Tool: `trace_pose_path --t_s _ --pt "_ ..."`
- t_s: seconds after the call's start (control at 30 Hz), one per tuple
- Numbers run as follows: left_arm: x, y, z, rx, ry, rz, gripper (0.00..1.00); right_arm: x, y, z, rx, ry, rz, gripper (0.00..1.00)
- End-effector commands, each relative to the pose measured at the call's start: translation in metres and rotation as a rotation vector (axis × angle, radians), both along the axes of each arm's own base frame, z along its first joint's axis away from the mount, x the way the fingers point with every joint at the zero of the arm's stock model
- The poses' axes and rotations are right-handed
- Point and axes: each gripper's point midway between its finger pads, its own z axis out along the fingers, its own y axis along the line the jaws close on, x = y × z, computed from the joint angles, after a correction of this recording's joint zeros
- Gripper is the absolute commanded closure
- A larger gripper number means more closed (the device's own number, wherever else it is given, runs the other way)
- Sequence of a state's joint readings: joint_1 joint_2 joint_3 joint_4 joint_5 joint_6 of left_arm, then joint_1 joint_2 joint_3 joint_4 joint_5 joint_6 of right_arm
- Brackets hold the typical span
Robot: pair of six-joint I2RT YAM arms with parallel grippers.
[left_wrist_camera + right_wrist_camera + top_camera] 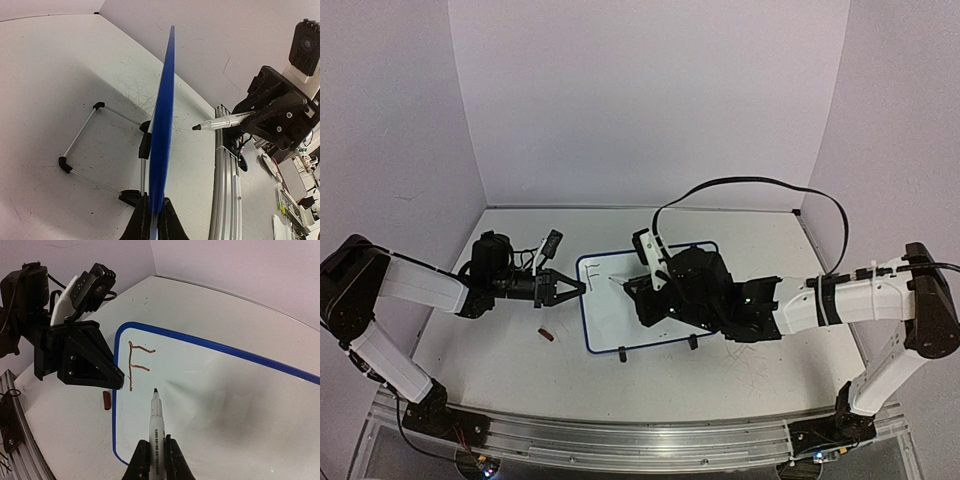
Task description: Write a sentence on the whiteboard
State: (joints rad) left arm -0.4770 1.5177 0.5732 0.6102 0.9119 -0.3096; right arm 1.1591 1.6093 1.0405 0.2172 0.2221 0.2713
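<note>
The whiteboard (610, 315), white with a blue rim, stands propped at the table's middle. My left gripper (578, 288) is shut on its left edge. In the left wrist view the whiteboard (162, 125) shows edge-on, pinched in the left gripper (153, 220). My right gripper (156, 455) is shut on a white marker (156, 425). The marker's dark tip is close to the whiteboard (225, 405), just right of the foot of a reddish-brown letter F (134, 365), the only writing of the sentence in view. I cannot tell whether the tip touches.
A small red marker cap (547, 335) lies on the table left of the board. The board's wire stand with black feet (100, 106) reaches out behind it. A black cable (760, 185) arcs above the right arm. An aluminium rail (620, 440) runs along the near edge.
</note>
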Motion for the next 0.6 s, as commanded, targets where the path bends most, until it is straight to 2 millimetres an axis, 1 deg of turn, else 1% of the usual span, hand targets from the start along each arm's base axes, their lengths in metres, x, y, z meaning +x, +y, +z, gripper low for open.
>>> trace_pose_path --t_s 0.0,0.13,0.3,0.57 --pt "0.0026 0.0001 0.0170 -0.024 -0.054 0.004 1.00 0.0023 0.0071 0.0134 0.036 -0.018 0.008 1.00" --pt "0.0024 0.0002 0.0172 -0.024 -0.054 0.004 1.00 0.0050 0.0052 0.0140 0.039 -0.017 -0.014 1.00" --pt "0.0024 0.0003 0.0163 -0.021 -0.053 0.004 1.00 0.0085 -0.0019 0.0134 0.040 -0.018 -0.055 1.00" --pt "0.0026 0.0005 0.0156 -0.019 -0.053 0.005 1.00 0.0103 0.0019 0.0108 0.031 -0.020 -0.052 1.00"
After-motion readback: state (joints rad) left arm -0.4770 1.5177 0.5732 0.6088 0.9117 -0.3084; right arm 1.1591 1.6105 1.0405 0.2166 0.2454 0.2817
